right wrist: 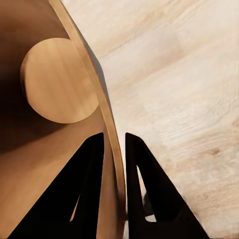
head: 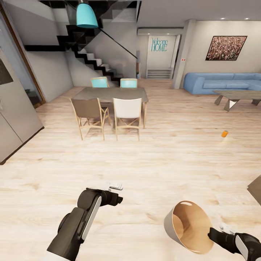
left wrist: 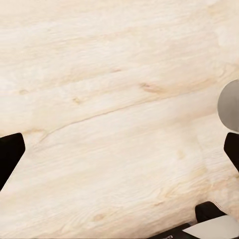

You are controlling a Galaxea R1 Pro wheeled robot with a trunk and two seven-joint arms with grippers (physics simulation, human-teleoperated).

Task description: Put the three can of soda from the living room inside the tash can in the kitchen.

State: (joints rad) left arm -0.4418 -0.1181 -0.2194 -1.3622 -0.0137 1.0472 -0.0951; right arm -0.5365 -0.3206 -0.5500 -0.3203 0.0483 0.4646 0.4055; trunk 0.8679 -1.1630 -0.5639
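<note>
The tash can (head: 181,226) is tilted off the floor at the lower right of the head view, its tan inside facing me. My right gripper (head: 214,232) is shut on its rim. In the right wrist view the two dark fingers (right wrist: 89,164) pinch the thin wall (right wrist: 102,99), one inside and one outside. One orange can of soda (head: 224,133) stands on the wood floor far to the right, short of the coffee table. My left gripper (head: 116,186) hangs open over bare floor, its fingertips (left wrist: 11,152) spread wide with nothing between them.
Ahead stand a dark dining table (head: 108,93) with wooden chairs (head: 127,112) and a teal pendant lamp (head: 87,16). A steel fridge (head: 14,119) lines the left. The blue sofa (head: 217,81) and a low coffee table (head: 235,96) are at the back right. A staircase (head: 94,58) rises behind.
</note>
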